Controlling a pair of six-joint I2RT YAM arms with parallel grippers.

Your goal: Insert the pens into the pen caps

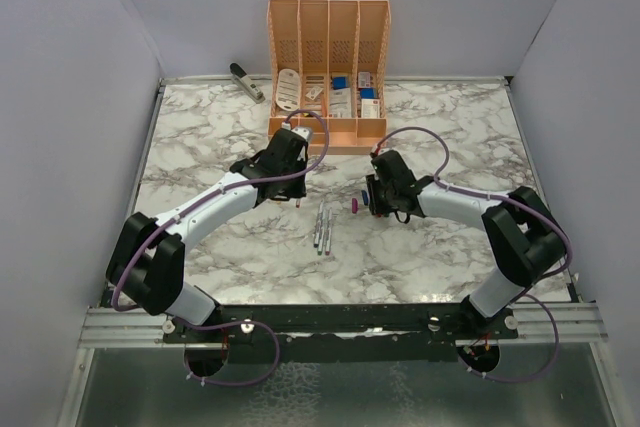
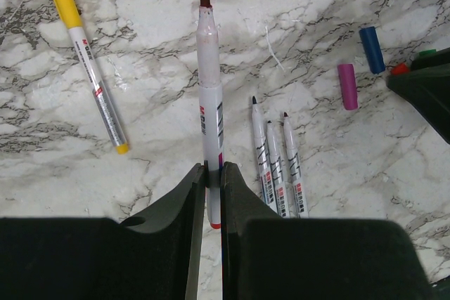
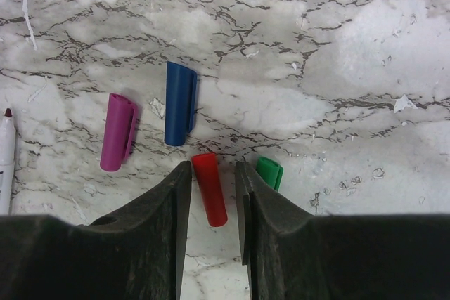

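Note:
My left gripper is shut on a whitish pen with a dark red tip, held near its tail and pointing away over the marble. Three bare pens lie side by side just right of it. A pen wearing a yellow cap lies to the left. My right gripper is open, its jaws straddling the red cap, which lies on the table with a gap on its right side. The purple cap, blue cap and green cap lie close around it.
An orange organiser with stationery stands at the back centre, with a grey stapler to its left. The two grippers face each other mid-table, with the three pens in front of them. White walls enclose the marble table.

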